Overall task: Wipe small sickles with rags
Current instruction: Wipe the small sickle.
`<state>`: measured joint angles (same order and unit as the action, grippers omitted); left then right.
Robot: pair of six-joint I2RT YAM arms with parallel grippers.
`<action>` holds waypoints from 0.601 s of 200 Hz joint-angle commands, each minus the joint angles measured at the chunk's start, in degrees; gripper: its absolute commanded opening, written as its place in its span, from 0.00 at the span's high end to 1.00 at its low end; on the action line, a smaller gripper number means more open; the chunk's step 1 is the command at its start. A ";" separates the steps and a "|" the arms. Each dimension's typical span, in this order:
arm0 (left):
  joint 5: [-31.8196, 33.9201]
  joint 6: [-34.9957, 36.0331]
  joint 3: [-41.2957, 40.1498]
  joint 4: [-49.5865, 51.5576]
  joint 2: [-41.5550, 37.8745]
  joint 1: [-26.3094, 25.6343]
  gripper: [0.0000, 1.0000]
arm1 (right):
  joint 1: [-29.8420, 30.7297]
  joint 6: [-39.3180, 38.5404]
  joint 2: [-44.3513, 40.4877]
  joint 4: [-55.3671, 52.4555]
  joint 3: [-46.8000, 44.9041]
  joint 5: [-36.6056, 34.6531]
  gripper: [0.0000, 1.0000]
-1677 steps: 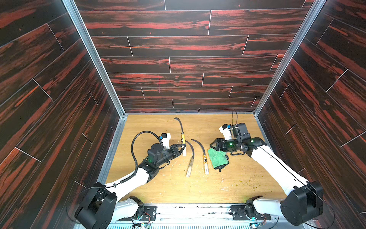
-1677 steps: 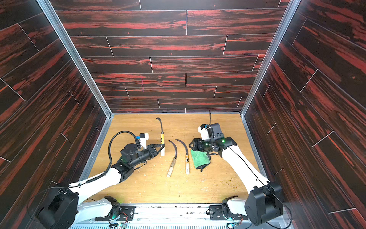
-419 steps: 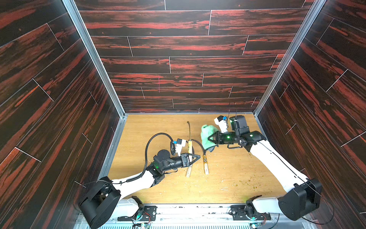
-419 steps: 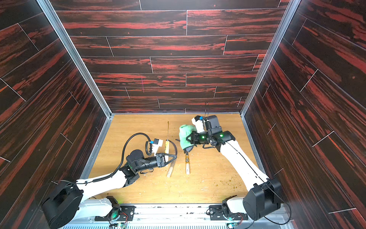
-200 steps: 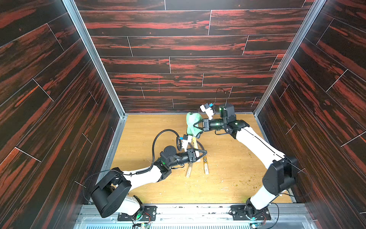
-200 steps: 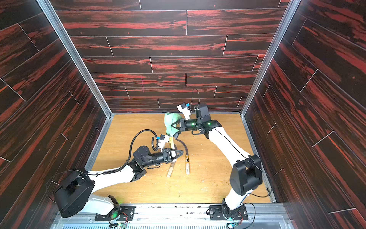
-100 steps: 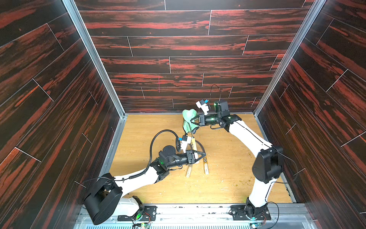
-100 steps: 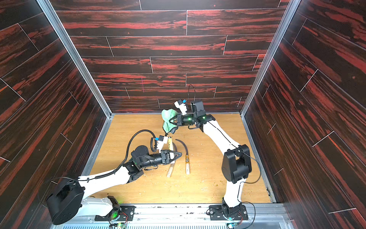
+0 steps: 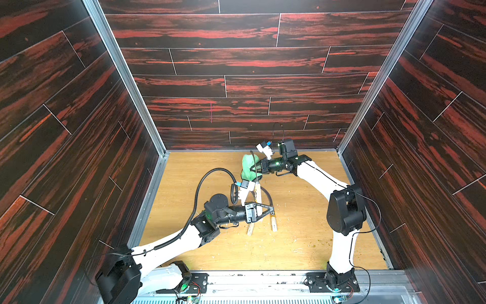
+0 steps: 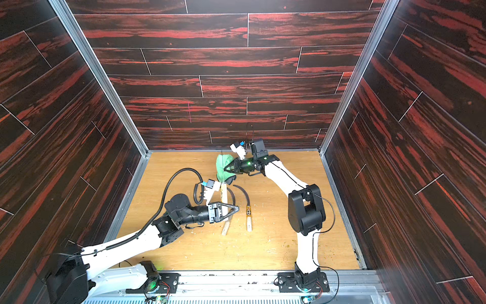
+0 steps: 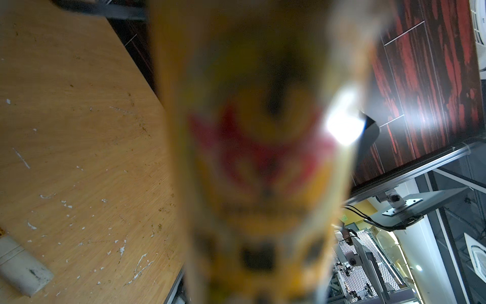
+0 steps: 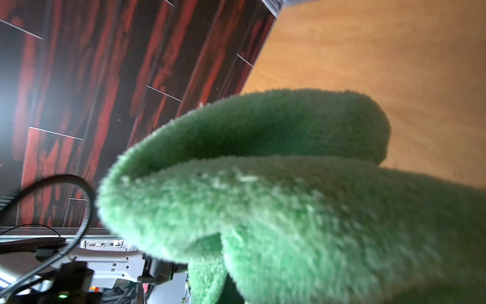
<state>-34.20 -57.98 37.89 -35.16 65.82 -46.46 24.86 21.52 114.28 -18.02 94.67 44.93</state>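
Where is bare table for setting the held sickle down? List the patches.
Free: table between the lying sickles and the right arm; the far-left corner behind the left arm's cable; the near strip between both bases. Crowded: the middle, where the left hand holds a sickle by the rag.

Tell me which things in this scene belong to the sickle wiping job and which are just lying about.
Job in hand:
right gripper, jaws shut on the green rag
left gripper, jaws shut on the lifted sickle
banded sickle and other sickle, flat on the table

Just lying about:
pale flecks and crumbs scattered on the table
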 commanded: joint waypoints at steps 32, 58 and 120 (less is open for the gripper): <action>2.11 1.33 -0.67 0.19 -0.89 -0.03 1.00 | -1.97 -4.20 -13.39 -3.69 -10.26 -5.53 1.00; 2.96 0.73 -0.94 -1.53 0.63 -0.04 1.00 | -1.84 -6.68 -23.11 -5.33 -14.34 -5.36 1.00; 2.76 -1.83 -1.06 -6.67 4.02 0.05 1.00 | 1.69 -10.31 -34.50 -8.70 -16.65 -5.43 1.00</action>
<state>-31.22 -59.37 36.93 -37.45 69.06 -46.46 24.93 13.58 80.62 -23.62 79.53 39.42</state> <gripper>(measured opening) 0.252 0.075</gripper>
